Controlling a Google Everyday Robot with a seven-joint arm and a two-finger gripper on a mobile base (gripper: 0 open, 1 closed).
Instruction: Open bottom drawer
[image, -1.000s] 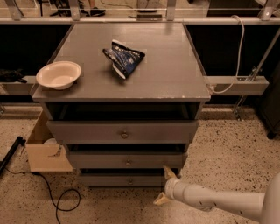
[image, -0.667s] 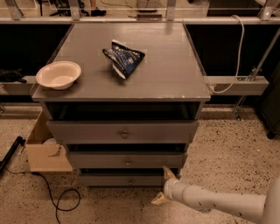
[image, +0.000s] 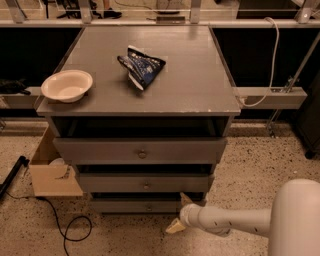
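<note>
Cabinet (image: 220, 70) bulk filled the view above and to the left of the gripper (image: 180, 213): a grey unit with three stepped drawer fronts under a flat top. The white arm (image: 235, 220) reached in from the lower right and ended low by the cabinet's foot. Up and left of the gripper sat the widest front (image: 100, 149), and the mid-sized one (image: 110, 183) was nearer. The bottom drawer (image: 125, 206) lay immediately to the gripper's left, level with the tool and looking shut or nearly so (the dark gap above it gave little to judge by). Well off to the left, on the floor, stood a cardboard box (image: 50, 180). High above, on the top, were a pale bowl (image: 66, 85) and a dark blue snack bag (image: 142, 67). Smallest was the drawer's round knob (image: 148, 207), just left of the tool and not yet between its jaws.

The gripper stood spread and held nothing, with one finger (image: 186, 198) angled up by the drawer's right end. The step in hand looked like the approach to the knob. The next move would call for shifting left until the knob sat between the jaws, closing on it, then pulling straight out from the cabinet.
</note>
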